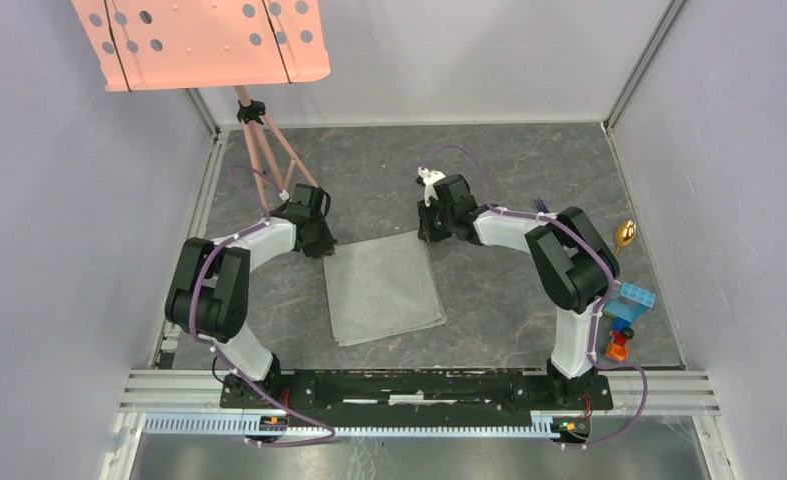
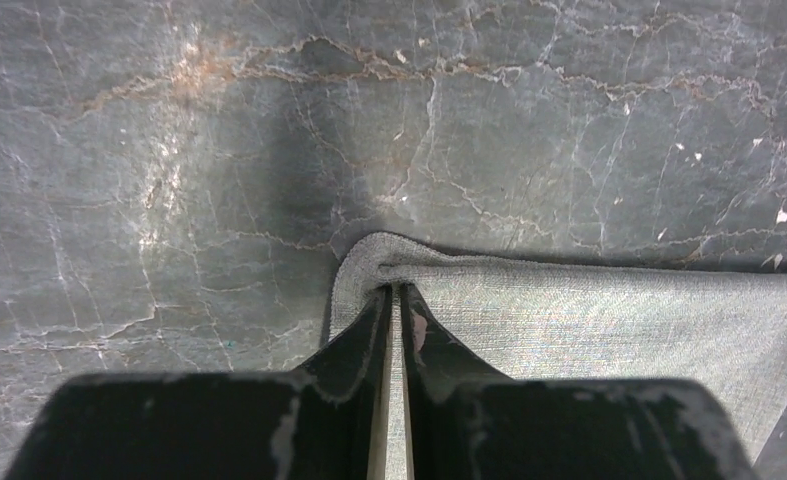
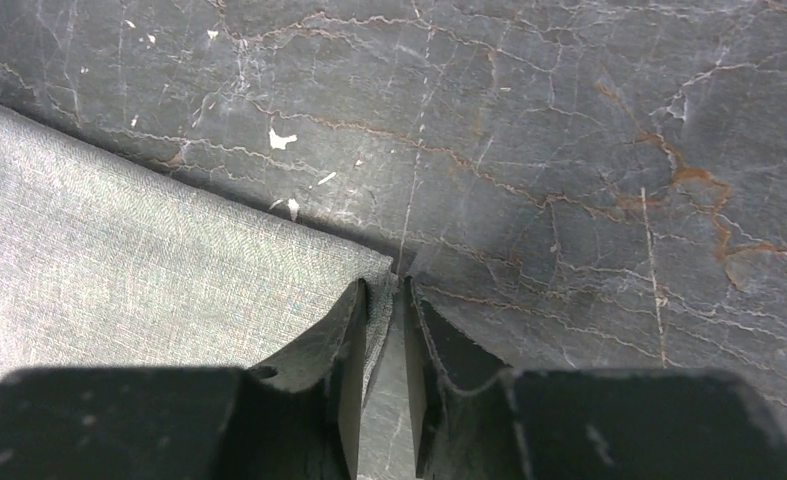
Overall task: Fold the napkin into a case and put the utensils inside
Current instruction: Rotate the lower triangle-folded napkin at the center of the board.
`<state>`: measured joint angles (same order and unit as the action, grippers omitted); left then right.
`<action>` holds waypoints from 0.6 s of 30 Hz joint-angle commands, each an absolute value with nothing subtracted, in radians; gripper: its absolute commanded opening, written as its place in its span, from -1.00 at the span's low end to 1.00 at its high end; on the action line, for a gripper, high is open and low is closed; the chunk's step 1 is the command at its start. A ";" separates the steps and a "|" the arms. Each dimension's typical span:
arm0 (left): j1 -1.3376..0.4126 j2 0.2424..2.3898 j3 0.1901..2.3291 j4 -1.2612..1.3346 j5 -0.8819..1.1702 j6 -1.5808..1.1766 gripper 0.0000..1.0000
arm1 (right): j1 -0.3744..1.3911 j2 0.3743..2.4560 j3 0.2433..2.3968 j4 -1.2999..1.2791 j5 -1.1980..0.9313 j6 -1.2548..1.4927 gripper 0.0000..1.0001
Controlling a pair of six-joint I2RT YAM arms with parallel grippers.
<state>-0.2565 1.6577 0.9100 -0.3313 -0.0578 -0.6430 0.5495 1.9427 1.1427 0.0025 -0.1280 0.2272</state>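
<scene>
Pinching the far left corner of the light grey, soft cloth napkin [image 1: 384, 285], the left tool [image 2: 394, 292] is holding its fingers at a thin slit, with the rounded corner bunching between them. The right tool [image 3: 387, 290] is doing the same at the far right corner, its fingers narrow and the cloth edge sitting in the gap. Both tools are working low on the dark, marbled stone-look tabletop [image 1: 529, 330].

The napkin is lying flat around the middle of the tabletop, reaching toward the near edge. Its near border is showing more than one layer, so it is probably folded at least once. The small spoon [image 1: 626, 235] with a gold bowl is lying well apart, by the right edge. The thin purple plastic fork [image 1: 540, 207] is only partly showing behind the right arm. The colourful toy blocks [image 1: 629, 300] are sitting near the near right corner.

The step in hand is looking like another fold. The next move is calling for both corners to rise together and travel in step, with the cloth kept taut so that the edges land aligned.
</scene>
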 commanded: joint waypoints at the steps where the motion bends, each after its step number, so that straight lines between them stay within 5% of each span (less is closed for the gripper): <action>1: -0.251 1.695 0.907 -0.336 -0.180 -0.693 -0.73 | 0.523 1.974 1.140 -0.049 -0.008 0.158 -0.55; 6: -0.253 1.617 0.908 -0.352 -0.112 -0.680 -0.70 | 0.520 1.950 1.182 -0.094 0.041 0.100 -0.52; 9: -0.260 1.539 0.914 -0.386 -0.048 -0.664 -0.62 | 0.534 1.882 1.217 -0.160 0.028 0.099 -0.16; 13: -0.264 1.385 0.866 -0.435 0.042 -0.665 -0.28 | 0.572 1.745 1.199 -0.284 0.015 0.128 0.28; 18: -0.336 1.219 0.724 -0.452 0.164 -0.725 -0.01 | 0.617 1.533 0.912 -0.247 -0.173 0.226 0.42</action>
<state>-0.2729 1.3247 0.8211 -0.4019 0.0475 -0.6662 0.5777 1.7035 1.0912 -0.2279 -0.0429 0.1513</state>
